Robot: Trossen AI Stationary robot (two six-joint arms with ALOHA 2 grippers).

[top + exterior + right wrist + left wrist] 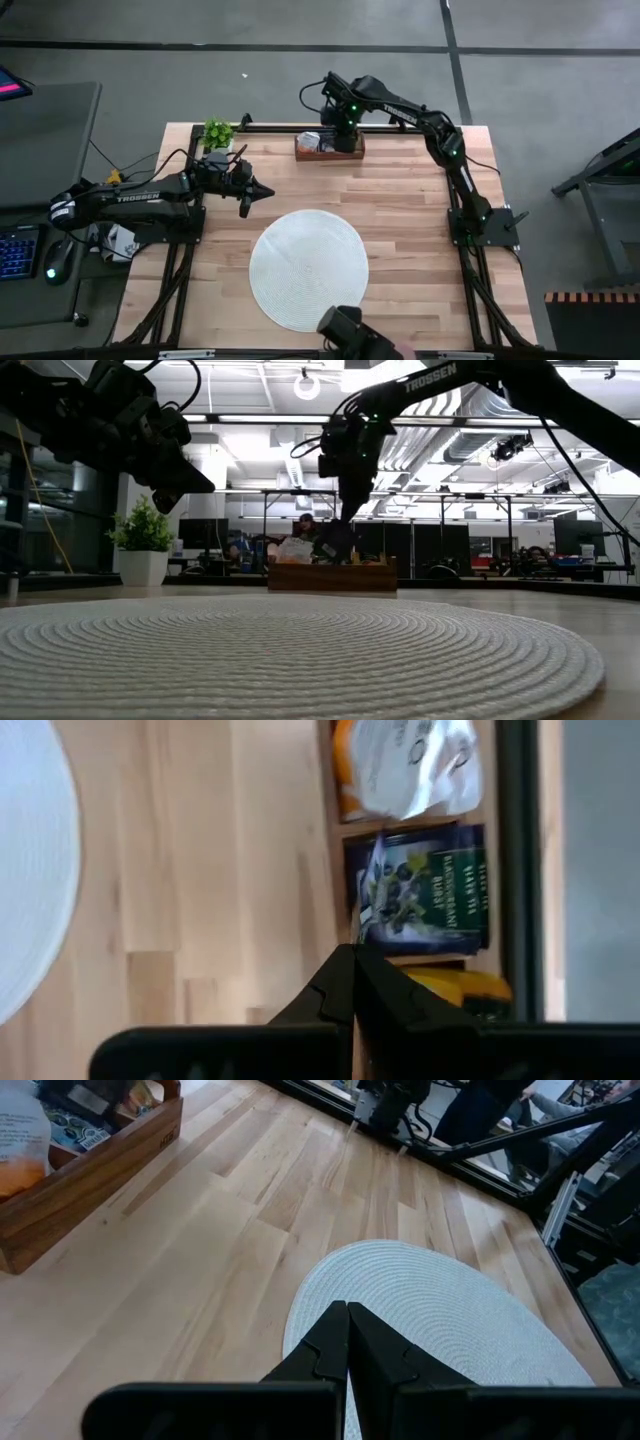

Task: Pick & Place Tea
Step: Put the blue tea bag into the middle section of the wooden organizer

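The brown wooden tray (pixel 329 147) stands at the table's far edge and holds the tea sachets. In the right wrist view I see a white-and-orange sachet (pixel 400 765), a dark blue-black sachet (pixel 425 895) and a yellow one (pixel 460 985), one compartment each. My right gripper (pixel 352 950) reaches down into the tray (pixel 332 575), shut at the dark sachet's corner. My left gripper (pixel 268 191) hovers shut above the wood, left of the round white mat's (pixel 308 268) far edge, holding nothing. My right gripper pinches the dark sachet between its two shut fingers at one corner (pixel 362 938), beside the tray's near wall. It comes from above, pointing down. That side of the sachet looks raised and curled, while the rest lies in the middle compartment.
A small potted plant (pixel 218 133) stands at the table's far left corner, close to the left arm. The big mat (pixel 300 650) covers the table's near middle. Bare wood lies between mat and tray. A dark device (pixel 345 330) sits at the near edge.
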